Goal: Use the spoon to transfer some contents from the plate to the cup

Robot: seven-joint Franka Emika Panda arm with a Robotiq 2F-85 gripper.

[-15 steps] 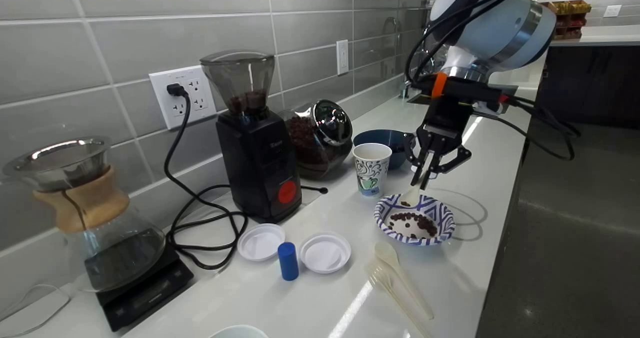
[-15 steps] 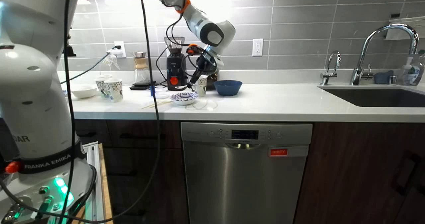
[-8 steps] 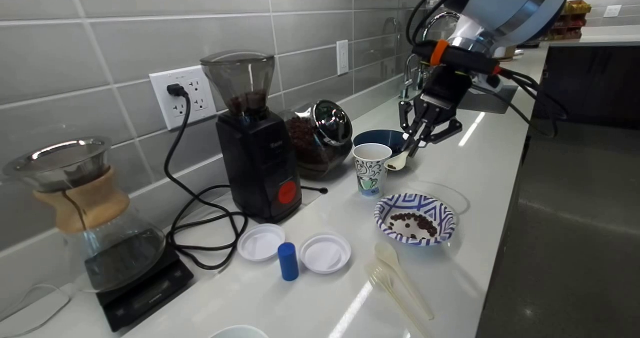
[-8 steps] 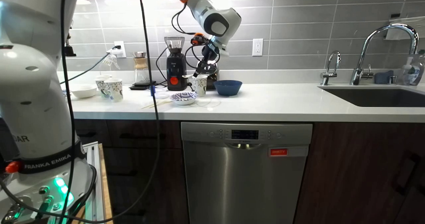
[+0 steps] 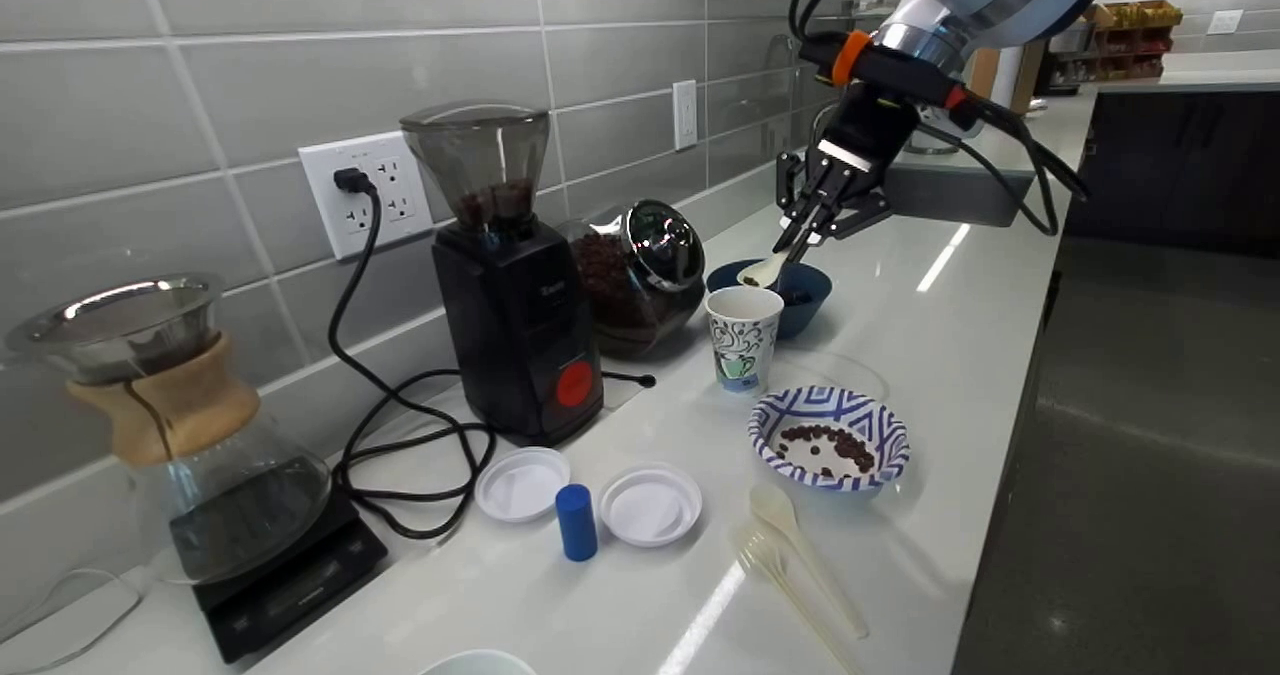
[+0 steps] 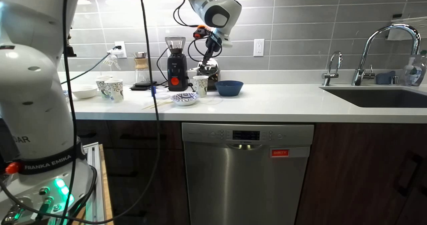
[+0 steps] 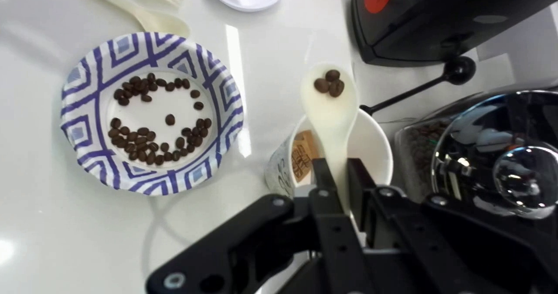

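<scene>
The pincer (image 7: 341, 167) has the spoon (image 7: 334, 126) by its handle, pinched between the fingertips, and the spoon's head, ahead of the pincer, carries three dark beans (image 7: 335, 88) (only three, so each one counts). The cup (image 7: 374, 148) stands upright below the pincer; the plate (image 7: 229, 96), with many more beans (image 7: 141, 147) in it, lies lower and off to one side. The step in hand looks to be lining up the pour. In the wrist view the spoon's neck crosses the cup's mouth while the head shows past the rim, on the side ahead of the pincer, so tipping from here would likely scatter beans on the counter (image 7: 83, 233). I would draw the pincer straight back, toward the dark blue bowl (image 6: 229, 89) as seen in an exterior view, until the head hangs over the middle of the mouth, level and slow, since the beans lie loose in a shallow hollow. How much height parts spoon from rim is hard to judge from these angles, so lower in small steps and keep the fingers from nudging what seems a light cup. Then roll the pincer about the handle rather than pitching it forward: that should leave the head above the mouth while the beans slide off sideways.
</scene>
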